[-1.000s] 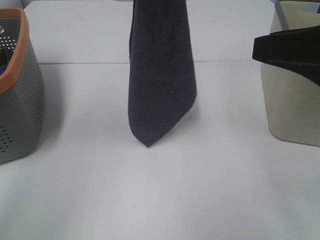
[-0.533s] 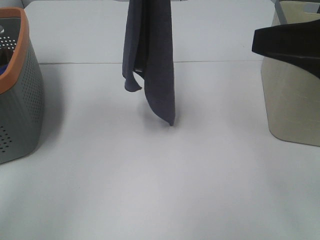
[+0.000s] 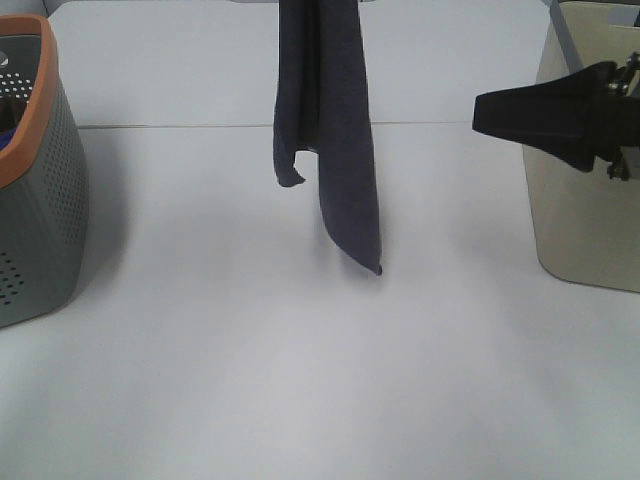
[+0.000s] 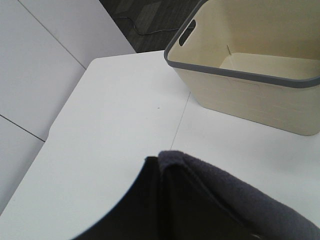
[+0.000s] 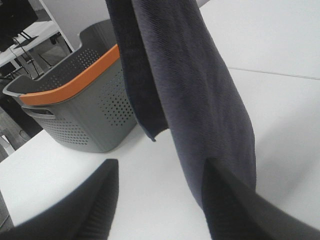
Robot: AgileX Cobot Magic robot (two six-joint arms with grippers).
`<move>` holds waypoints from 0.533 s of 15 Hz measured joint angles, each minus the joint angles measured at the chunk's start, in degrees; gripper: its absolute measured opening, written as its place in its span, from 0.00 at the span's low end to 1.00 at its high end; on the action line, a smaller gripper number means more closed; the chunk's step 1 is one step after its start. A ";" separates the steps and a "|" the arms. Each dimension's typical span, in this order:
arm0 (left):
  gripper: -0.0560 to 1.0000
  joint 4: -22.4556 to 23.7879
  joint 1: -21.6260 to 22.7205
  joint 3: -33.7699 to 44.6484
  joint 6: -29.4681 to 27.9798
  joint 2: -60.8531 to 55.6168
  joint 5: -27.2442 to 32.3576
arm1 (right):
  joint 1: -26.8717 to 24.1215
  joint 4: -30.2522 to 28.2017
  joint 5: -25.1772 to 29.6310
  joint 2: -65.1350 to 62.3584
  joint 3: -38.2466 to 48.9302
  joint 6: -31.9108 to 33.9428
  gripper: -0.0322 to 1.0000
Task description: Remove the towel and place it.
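Right wrist view, towel [image 5: 200, 90] hanging beyond right gripper [image 5: 159, 167], outside parted jaws

A dark navy-charcoal terry towel [image 3: 340, 130], finely ribbed. A grey plastic basket [image 3: 50, 220] dotted with rows of small holes, its rim orange. A cream plastic tub [image 3: 580, 220], grey-rimmed. A plain white table [image 3: 300, 380].

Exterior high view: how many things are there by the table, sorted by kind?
Baskets: 2 (grey basket, beige basket)
Towels: 1 (dark towel, hanging)
Total: 3
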 joint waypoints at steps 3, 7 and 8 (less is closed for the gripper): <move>0.05 0.06 0.00 0.00 0.00 0.00 -0.06 | 9.68 0.69 -7.62 6.99 -5.96 -1.78 0.53; 0.05 3.15 0.00 0.00 0.00 0.00 -0.06 | 22.92 0.80 -19.25 12.26 -12.26 -1.26 0.53; 0.05 3.27 0.00 0.00 0.00 0.00 -0.06 | 25.32 1.15 -19.65 13.24 -13.69 -1.26 0.53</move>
